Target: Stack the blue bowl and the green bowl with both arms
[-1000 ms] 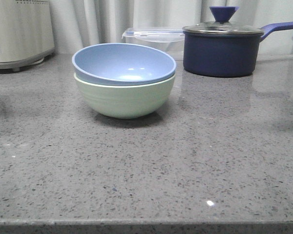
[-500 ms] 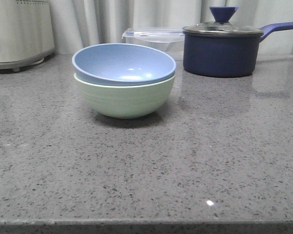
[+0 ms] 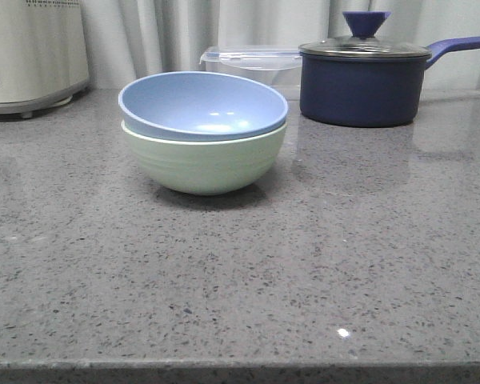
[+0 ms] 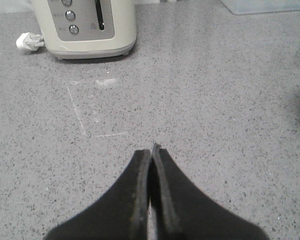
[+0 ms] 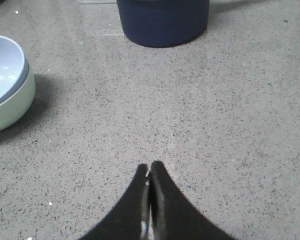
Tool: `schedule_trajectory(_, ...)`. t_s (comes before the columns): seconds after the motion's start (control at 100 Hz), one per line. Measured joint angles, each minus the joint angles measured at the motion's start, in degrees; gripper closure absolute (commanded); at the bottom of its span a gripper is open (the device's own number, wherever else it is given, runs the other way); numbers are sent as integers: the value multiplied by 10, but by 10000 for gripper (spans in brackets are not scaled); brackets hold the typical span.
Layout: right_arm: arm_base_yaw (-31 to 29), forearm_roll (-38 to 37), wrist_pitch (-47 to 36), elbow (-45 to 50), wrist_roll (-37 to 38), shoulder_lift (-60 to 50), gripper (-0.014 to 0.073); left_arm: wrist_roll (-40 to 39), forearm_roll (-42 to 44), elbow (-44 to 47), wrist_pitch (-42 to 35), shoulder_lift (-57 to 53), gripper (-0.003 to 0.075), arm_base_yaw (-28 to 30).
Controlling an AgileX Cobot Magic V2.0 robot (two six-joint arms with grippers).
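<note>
The blue bowl sits nested inside the green bowl on the grey counter, left of centre in the front view. Both also show at the edge of the right wrist view, the blue bowl in the green bowl. My left gripper is shut and empty over bare counter, facing a toaster. My right gripper is shut and empty over bare counter, well apart from the bowls. Neither arm shows in the front view.
A dark navy lidded pot with a handle stands at the back right; it also shows in the right wrist view. A clear lidded container stands behind the bowls. A cream toaster stands at the back left, and also shows in the front view.
A dark shape at the right edge of the front view earlier is gone. The bowls have not moved.
</note>
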Motion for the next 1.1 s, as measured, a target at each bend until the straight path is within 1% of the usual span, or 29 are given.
schedule_trajectory(0.92,0,-2,-2,0,0,-7,662,0,0,8,-10,-5,741,0)
schedule_trajectory(1.1,0,-2,-2,0,0,-7,662,0,0,37,-26,-30,741,0)
